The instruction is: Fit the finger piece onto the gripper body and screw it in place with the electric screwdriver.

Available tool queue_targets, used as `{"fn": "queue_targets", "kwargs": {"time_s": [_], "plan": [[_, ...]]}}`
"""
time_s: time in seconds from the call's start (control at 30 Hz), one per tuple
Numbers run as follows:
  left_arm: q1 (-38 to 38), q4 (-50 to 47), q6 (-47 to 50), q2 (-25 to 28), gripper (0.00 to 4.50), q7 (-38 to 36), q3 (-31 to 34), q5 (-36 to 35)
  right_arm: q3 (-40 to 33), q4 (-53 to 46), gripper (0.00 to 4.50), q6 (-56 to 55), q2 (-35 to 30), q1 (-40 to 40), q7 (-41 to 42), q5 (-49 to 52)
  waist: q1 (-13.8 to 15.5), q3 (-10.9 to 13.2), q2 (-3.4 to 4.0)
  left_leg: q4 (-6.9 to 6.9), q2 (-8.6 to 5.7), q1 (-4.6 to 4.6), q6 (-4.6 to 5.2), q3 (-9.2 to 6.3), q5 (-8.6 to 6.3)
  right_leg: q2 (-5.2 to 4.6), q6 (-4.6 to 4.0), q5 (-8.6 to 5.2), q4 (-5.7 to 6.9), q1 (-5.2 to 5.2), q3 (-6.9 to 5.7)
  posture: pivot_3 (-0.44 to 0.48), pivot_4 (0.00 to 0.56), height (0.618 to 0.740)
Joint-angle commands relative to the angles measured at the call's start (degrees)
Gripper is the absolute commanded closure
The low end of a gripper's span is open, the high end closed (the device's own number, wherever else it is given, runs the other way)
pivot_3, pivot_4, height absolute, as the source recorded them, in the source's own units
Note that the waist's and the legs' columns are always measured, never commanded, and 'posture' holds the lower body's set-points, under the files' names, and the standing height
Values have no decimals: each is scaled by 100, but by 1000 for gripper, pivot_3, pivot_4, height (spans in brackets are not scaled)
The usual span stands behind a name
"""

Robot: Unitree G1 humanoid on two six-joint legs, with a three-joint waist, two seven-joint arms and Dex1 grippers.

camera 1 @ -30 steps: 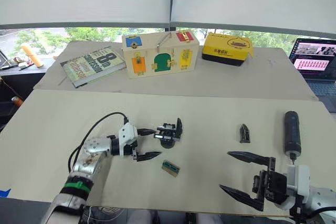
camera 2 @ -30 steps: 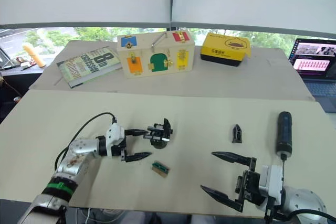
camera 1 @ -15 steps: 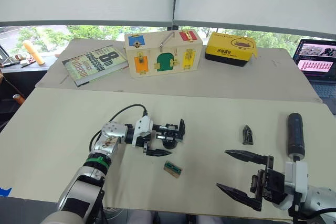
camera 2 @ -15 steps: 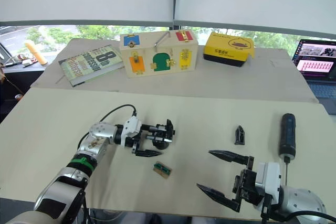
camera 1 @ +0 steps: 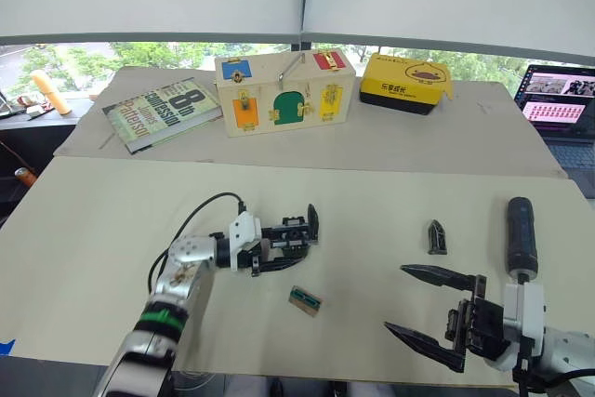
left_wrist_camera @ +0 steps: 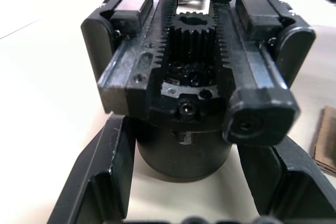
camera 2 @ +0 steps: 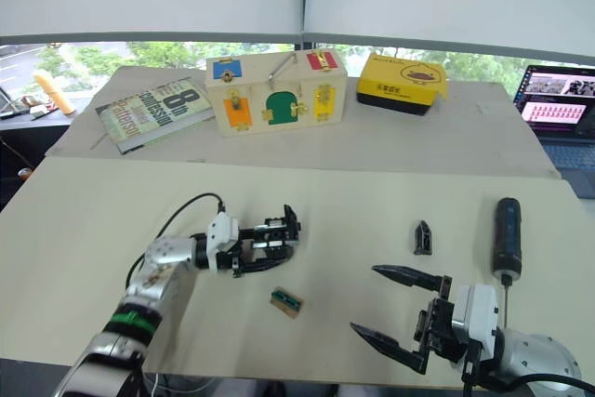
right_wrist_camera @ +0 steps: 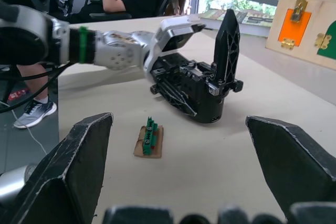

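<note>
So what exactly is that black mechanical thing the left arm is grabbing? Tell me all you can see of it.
It is the gripper body, a small black blocky part that looks like plastic and metal. A toothed gear sits in its middle between two toothed rails, over a round base. One pointed black finger already stands up from one end. It rests on the pale table, tilted, with the left gripper closed around it, jaws on either side.

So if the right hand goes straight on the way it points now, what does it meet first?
Probably the left hand with the gripper body in it; the small tan-and-green block lies nearer, but low on the table, so the right hand would pass over it.
</note>
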Motion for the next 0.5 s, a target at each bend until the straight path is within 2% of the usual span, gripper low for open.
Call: {"fn": "queue_targets", "kwargs": {"time_s": [0.03, 0.13, 0.27, 0.33, 0.5], "plan": [[453, -1233, 640, -76, 2213, 851, 27, 46, -66, -231, 0, 7, 0, -29, -51, 120, 4, 0, 0, 1, 0, -2, 0, -3, 0, 2, 1, 1, -2, 0, 0, 0, 150, 740], [800, -1844, 1116, -243, 2213, 1475, -103, 189, -76, -283, 0, 56, -28, -18, -71, 162, 58, 2, 3, 5, -2, -1, 1, -6, 0, -3, 4, 2, -2, 7, 4, 0, 150, 740], [1149, -2249, 1236, -402, 2213, 2050, -343, 522, -122, -356, 0, 134, -79, 21, -70, 266, 83, 2, 4, 5, -1, -1, 0, -7, 0, -4, 4, 2, -2, 6, 12, 0, 150, 740], [1268, -2278, 1233, -386, 2213, 2178, -485, 689, -136, -386, 0, 170, -99, 16, -75, 299, 92, 2, 4, 5, -1, 0, 0, -8, 0, -4, 4, 2, 0, 6, 11, 0, 150, 740], [1370, -2290, 1450, -363, 2213, 2256, -577, 581, -151, -392, 0, 225, -138, -52, -91, 334, 95, 1, 5, 5, -1, 3, 0, -8, 0, -4, 3, 2, 0, 10, 6, 0, 150, 740]]}}
